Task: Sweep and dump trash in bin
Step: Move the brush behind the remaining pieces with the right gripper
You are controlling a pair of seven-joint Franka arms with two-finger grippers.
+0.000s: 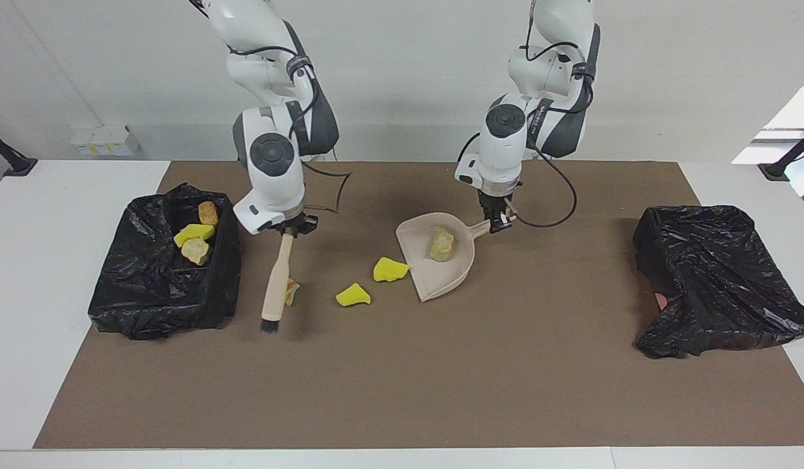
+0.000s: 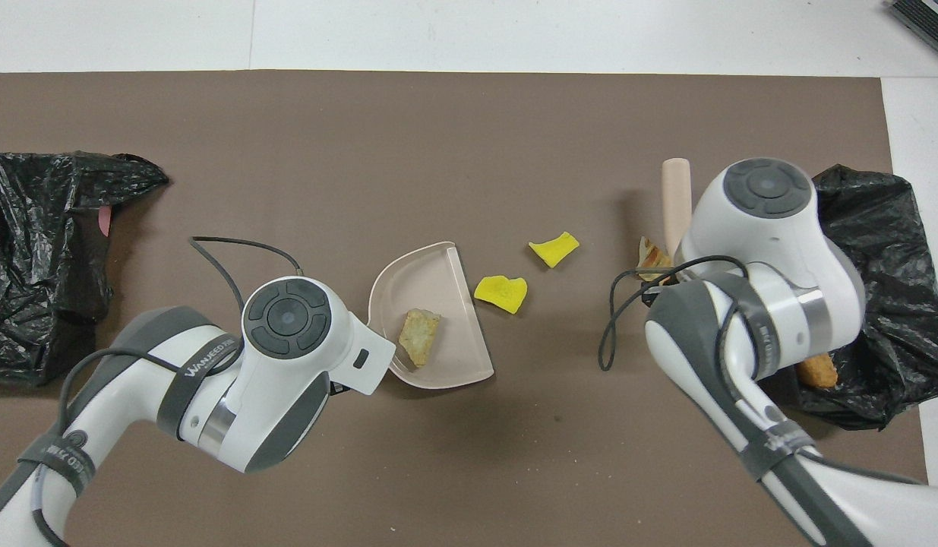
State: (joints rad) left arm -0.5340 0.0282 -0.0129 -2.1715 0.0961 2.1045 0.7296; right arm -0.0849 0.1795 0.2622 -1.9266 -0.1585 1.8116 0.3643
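My left gripper (image 1: 499, 223) is shut on the handle of the beige dustpan (image 1: 434, 264) (image 2: 431, 315), which rests on the brown mat with a tan bread bit (image 1: 442, 243) (image 2: 420, 337) in it. A yellow chunk (image 1: 390, 270) (image 2: 501, 293) lies at the pan's mouth. Another yellow chunk (image 1: 353, 296) (image 2: 554, 248) sits a little toward the right arm's end. My right gripper (image 1: 288, 229) is shut on the brush (image 1: 276, 280) (image 2: 676, 201), bristles down, beside a tan bread piece (image 1: 291, 291) (image 2: 652, 256). The black-lined bin (image 1: 164, 286) (image 2: 879, 251) holds several trash pieces.
A second black bag (image 1: 720, 280) (image 2: 43, 251) lies at the left arm's end of the mat. A black cable (image 2: 225, 254) loops on the mat by the left arm. White table borders the brown mat (image 1: 402, 391).
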